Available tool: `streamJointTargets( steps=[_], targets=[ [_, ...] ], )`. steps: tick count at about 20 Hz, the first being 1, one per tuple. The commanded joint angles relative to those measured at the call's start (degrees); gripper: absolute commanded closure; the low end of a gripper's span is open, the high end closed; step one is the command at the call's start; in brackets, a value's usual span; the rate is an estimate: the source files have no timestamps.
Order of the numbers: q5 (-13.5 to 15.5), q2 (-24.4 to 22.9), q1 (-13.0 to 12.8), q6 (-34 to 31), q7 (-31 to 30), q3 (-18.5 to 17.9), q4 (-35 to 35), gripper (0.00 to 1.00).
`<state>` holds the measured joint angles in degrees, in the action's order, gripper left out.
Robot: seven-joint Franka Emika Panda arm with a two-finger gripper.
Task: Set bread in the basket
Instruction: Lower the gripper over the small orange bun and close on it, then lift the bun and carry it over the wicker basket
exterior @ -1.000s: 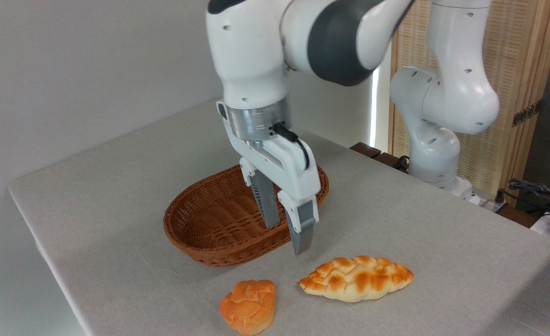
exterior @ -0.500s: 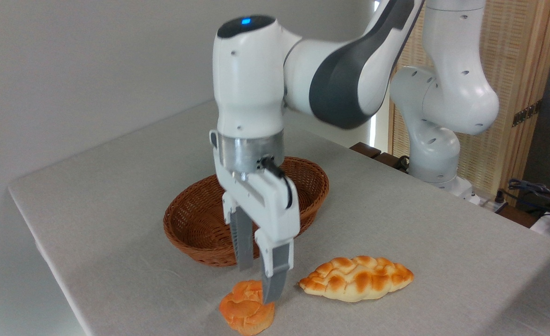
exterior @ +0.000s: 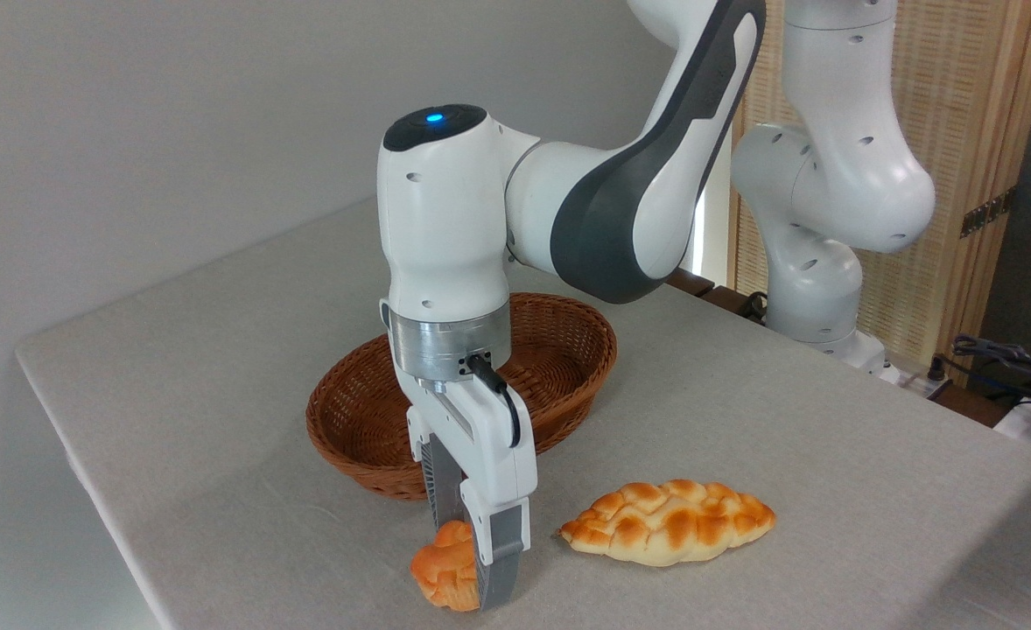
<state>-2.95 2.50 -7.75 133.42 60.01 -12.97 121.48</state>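
Two fingers straddled bread at table's near edge; gripper low over it, grip state unclear to me. Judged: squeeze gently, lift straight, clear rim of basket just behind, avoid braided loaf.

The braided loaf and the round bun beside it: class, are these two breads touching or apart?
Apart. The camera view shows bare tablecloth between the braided loaf and the round bun, with the gripper finger standing between them.
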Motion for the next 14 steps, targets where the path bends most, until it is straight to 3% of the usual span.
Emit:
streamJointTargets(
  steps=[1, 14],
  targets=[
    [0.1, 1.1, -0.1, 1.1, 0.7, -0.1, -0.5, 0.63],
    [0.2, 0.3, -0.1, 1.1, 1.0, -0.4, -1.3, 0.61]
  ],
)
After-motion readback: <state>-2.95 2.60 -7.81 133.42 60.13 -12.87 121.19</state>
